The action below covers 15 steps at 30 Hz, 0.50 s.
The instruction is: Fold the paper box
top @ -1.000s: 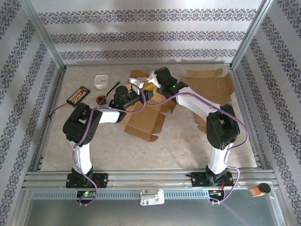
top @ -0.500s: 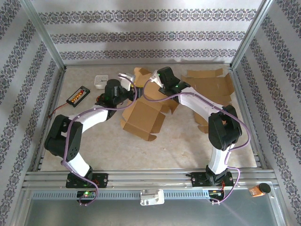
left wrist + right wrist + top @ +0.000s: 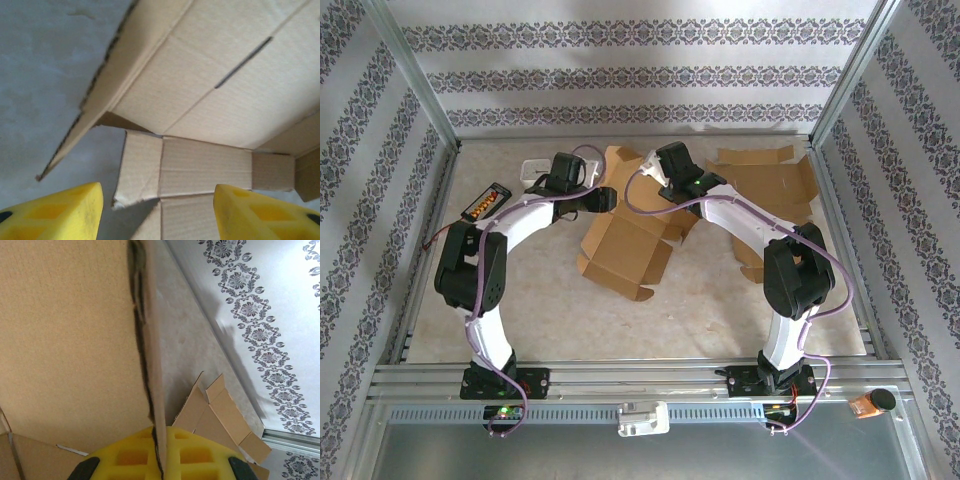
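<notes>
Over the last second the left arm has swung away from the middle of the paper box [image 3: 625, 250] and reached round to its far-left side. The left end effector [image 3: 602, 198] has spread from a narrower gap to a moderately wide one and holds nothing. In the left wrist view its yellow fingers [image 3: 55, 210] stand well apart at the bottom corners, facing a short side tab [image 3: 142, 167] and the slotted panel [image 3: 210, 85] above it. The right end effector [image 3: 650, 172] has not shifted. It is clamped on the edge of a raised flap [image 3: 65, 340], and the cardboard edge runs straight into the closed yellow pads [image 3: 135, 455].

I judge that the left arm has let go of one fold and is lining up for the next, probably the side tab, while the right arm keeps the far flap up.

The box sits in the middle of the table [image 3: 720, 310], only partly formed. Its long axis seems to run near to far, skewed a little so the near end lies further left, though the arms hide the far end. The near panel lies flat with its inside face up. A flat cardboard blank [image 3: 765, 185] lies well apart at the far right.
</notes>
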Available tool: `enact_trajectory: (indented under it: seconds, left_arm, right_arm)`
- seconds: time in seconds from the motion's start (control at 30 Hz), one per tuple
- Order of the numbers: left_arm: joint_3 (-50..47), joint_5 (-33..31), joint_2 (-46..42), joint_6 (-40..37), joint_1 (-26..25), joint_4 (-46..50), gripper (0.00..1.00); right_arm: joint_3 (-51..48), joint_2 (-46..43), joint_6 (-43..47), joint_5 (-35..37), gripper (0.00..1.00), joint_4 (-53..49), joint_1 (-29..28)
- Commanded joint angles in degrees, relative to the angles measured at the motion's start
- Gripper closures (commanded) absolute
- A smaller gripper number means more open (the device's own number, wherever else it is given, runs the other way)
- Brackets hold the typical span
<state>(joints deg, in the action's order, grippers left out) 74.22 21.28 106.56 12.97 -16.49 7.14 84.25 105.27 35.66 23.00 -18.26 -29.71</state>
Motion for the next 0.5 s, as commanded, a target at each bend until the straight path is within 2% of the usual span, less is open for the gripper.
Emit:
enact_trajectory:
  seconds: [0.0, 0.07, 0.17, 0.33, 0.47]
  left_arm:
    - [2.2, -3.6, 2.0, -0.2, -0.2, 1.5, 0.39]
    - [1.7, -3.8, 2.6, -0.8, -0.2, -1.2, 0.37]
    - [3.4, -2.2, 4.5, -0.8, -0.3, 0.0, 0.39]
    - [0.9, 1.3, 3.5, -0.3, -0.6, -2.7, 0.56]
    - [-1.4, 3.7, 1.8, -0.2, -1.2, -5.4, 0.60]
  right_arm:
    - [1.1, -0.9, -1.6, -0.9, 1.00, -1.2, 0.2]
    - [1.3, -0.8, -1.7, -1.0, 1.00, -1.4, 0.2]
    - [1.6, -0.6, -2.0, -1.0, 1.00, -1.8, 0.2]
    - [2.1, -0.2, -2.2, -0.3, 1.00, -1.8, 0.2]
    - [2.8, 0.6, -2.0, 1.9, 1.00, -1.2, 0.2]
